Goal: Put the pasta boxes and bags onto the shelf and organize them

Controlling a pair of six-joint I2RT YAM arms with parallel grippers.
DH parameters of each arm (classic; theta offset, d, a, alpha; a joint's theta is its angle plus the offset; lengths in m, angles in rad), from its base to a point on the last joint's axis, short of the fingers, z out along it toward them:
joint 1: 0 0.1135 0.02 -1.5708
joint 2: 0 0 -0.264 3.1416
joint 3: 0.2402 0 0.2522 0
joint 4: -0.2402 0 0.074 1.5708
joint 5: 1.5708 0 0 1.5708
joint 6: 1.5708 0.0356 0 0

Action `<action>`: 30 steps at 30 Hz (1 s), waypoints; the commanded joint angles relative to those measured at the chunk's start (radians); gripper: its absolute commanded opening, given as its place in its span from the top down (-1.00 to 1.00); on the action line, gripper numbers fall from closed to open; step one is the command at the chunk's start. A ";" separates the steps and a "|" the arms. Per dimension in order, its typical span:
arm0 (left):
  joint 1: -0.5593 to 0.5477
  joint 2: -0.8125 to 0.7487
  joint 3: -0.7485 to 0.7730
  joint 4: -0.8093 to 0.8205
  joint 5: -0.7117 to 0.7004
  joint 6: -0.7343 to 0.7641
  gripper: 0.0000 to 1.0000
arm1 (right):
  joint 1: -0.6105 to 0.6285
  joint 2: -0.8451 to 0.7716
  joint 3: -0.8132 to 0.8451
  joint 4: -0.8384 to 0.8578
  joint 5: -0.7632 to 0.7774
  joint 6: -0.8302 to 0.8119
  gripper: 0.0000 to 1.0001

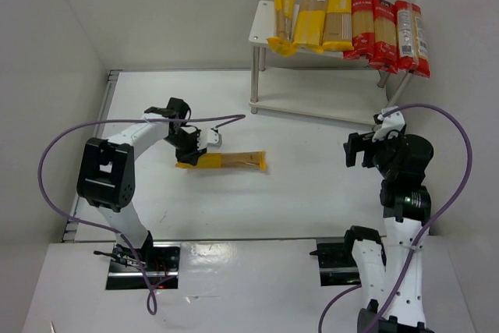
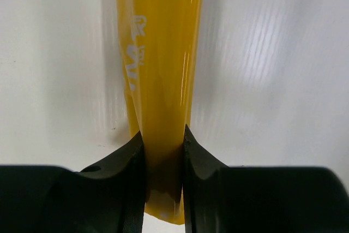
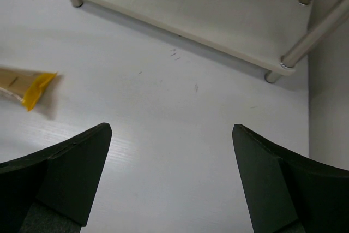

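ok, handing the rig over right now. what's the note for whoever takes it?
left gripper: shut on one end of the loose packet, which lies flat on the table.
right gripper: open, holding nothing, near the shelf.
Done: three yellow packets and three red packets sit in a row on the top board.
Left: lift the loose packet and shelve it.

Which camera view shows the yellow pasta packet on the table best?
Top external: the whole packet shows, the left hand shut on one end. The left wrist view shows only that end, close up; the right wrist view, only its far tip.
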 commanded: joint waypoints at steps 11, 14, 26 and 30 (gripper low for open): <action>-0.035 -0.220 -0.043 0.161 0.216 -0.311 1.00 | 0.207 0.202 0.161 -0.102 -0.274 -0.138 -1.00; -0.045 -0.220 -0.052 0.186 0.230 -0.348 1.00 | 0.311 0.273 0.170 -0.055 -0.296 -0.185 -1.00; -0.054 -0.240 -0.105 0.244 0.221 -0.417 1.00 | 0.658 0.668 0.166 0.256 -0.224 -0.267 -0.97; -0.054 -0.240 -0.105 0.244 0.221 -0.437 1.00 | 0.679 0.773 0.215 0.279 -0.237 -0.345 -0.97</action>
